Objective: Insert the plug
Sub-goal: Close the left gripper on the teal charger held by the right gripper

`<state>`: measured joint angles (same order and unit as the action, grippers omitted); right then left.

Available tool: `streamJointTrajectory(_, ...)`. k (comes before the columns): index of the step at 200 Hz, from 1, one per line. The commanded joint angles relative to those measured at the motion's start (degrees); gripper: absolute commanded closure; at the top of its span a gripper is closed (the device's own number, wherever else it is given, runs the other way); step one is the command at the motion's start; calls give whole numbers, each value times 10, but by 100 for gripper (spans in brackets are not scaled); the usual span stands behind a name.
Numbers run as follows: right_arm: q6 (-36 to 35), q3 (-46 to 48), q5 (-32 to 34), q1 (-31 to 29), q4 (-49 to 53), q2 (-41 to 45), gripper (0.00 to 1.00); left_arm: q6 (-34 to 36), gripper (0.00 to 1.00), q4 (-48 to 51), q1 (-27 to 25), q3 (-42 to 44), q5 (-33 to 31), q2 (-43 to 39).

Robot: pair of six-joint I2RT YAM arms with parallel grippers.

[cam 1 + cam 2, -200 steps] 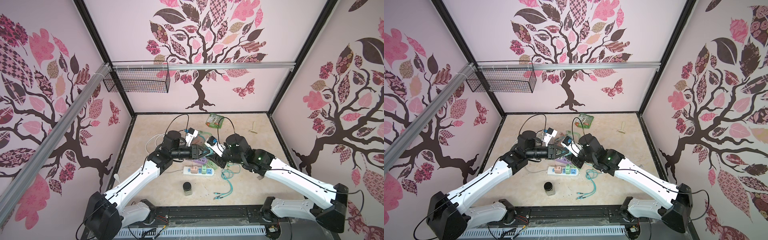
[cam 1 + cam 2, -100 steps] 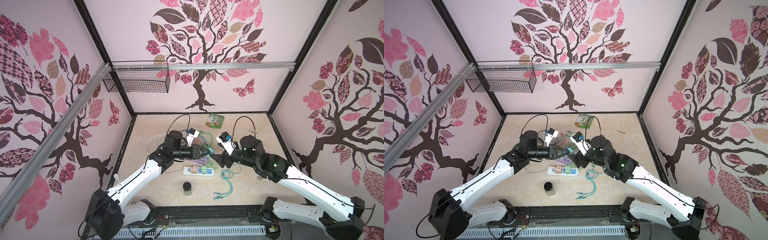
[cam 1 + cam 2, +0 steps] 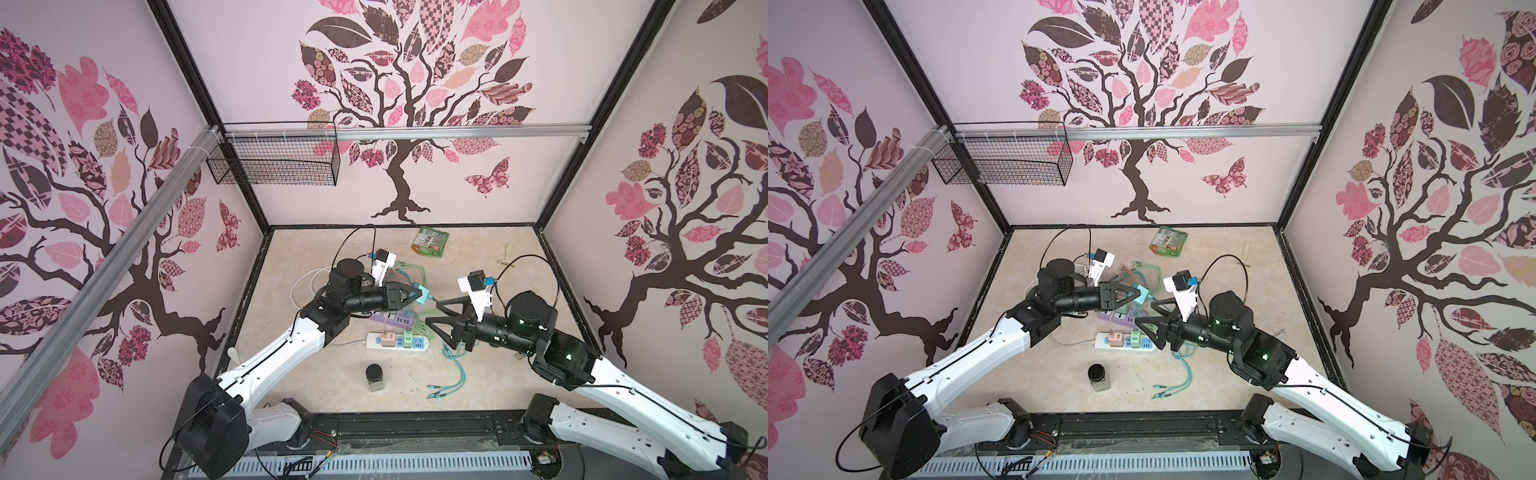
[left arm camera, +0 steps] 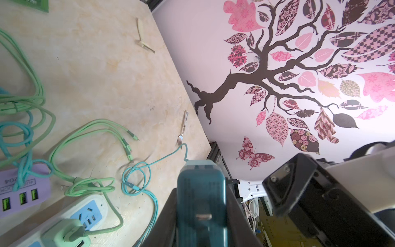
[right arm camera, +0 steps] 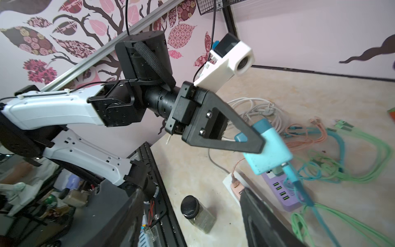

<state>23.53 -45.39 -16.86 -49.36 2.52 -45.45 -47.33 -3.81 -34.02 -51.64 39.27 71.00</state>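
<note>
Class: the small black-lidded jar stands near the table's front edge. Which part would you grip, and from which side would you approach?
Grip the jar by its glass body just below the black lid, coming straight down. It stands upright, apart from the power strip and teal cable ends, and its body looks flat-sided: two parallel faces for the jaws.

Teal plug (image 4: 199, 186): clamped in left gripper (image 4: 199, 205), above the table (image 4: 96, 64).
Strip (image 4: 96, 206): white, green plug (image 4: 64, 234) seated in it.
Hub (image 4: 25, 192): purple, just beside strip.
Fork (image 4: 183, 128): near table edge by wall.
</note>
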Motion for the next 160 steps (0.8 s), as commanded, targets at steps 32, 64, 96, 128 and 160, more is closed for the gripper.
streamJointTrajectory(32, 147, 72, -70, 1, -211, 10, 29, -42, 100, -150, 2, 40, -4, -26)
streamJointTrajectory(64, 176, 92, -57, 1, -279, -1, 30, -68, 100, -214, 2, 61, -10, -43)
streamJointTrajectory(96, 198, 105, -39, 10, -328, -9, 32, -83, 100, -259, 2, 80, -20, -65)
streamJointTrajectory(128, 255, 130, -55, 43, -415, -26, 35, -98, 100, -297, 2, 96, -27, -81)
streamJointTrajectory(160, 288, 139, -75, 64, -476, -50, 37, -115, 100, -329, 2, 107, -30, -87)
